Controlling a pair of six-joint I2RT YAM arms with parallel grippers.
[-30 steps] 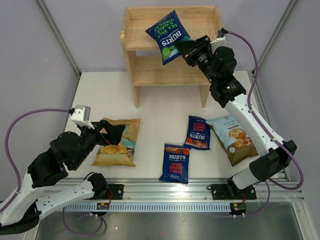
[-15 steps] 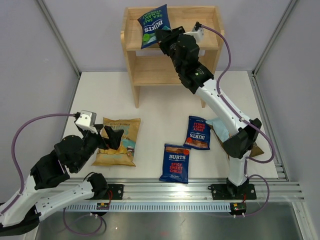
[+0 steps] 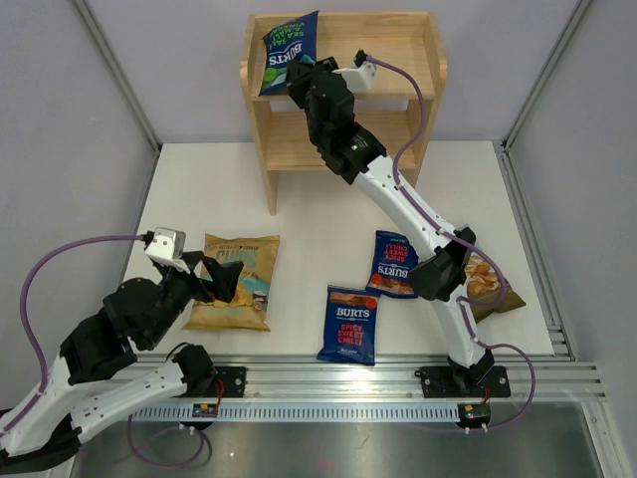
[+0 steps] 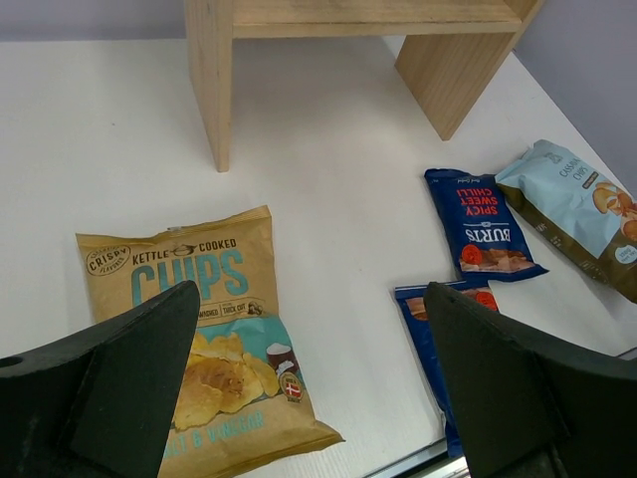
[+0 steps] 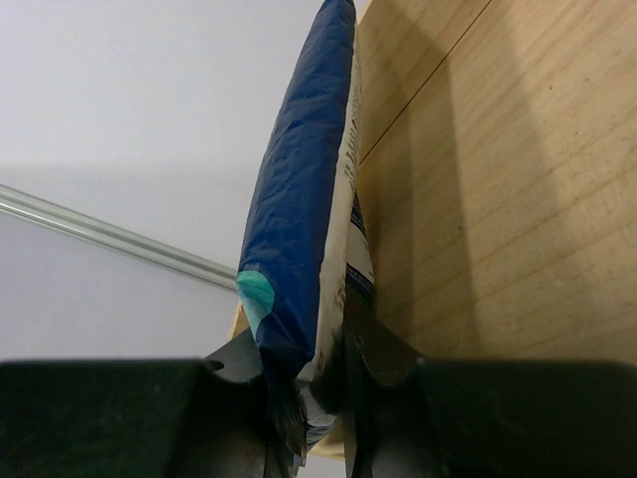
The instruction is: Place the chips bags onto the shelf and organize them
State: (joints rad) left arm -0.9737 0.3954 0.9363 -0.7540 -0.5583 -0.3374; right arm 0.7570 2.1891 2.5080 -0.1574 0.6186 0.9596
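The right gripper (image 3: 299,72) is clamped narrowly on the lower edge of the green-lettered Burts bag (image 3: 287,48), holding it upright over the top tier of the shelf (image 3: 398,35), at about 11 o'clock in the top view; whether the bag touches the wood is unclear. The left gripper (image 3: 221,277) hovers, jaws spread wide, over the tan CHIPS bag (image 3: 244,259) at 8 o'clock

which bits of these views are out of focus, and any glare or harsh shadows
Right wrist view: the near jaws are a dark blur, but the Burts bag pinched between them and the wooden shelf look fairly sharp. Left wrist view: the jaws are soft black shapes, the Kettle Cooked Chips bag lettering crisp. Top external view: even light, faint shadows, no strong glare.
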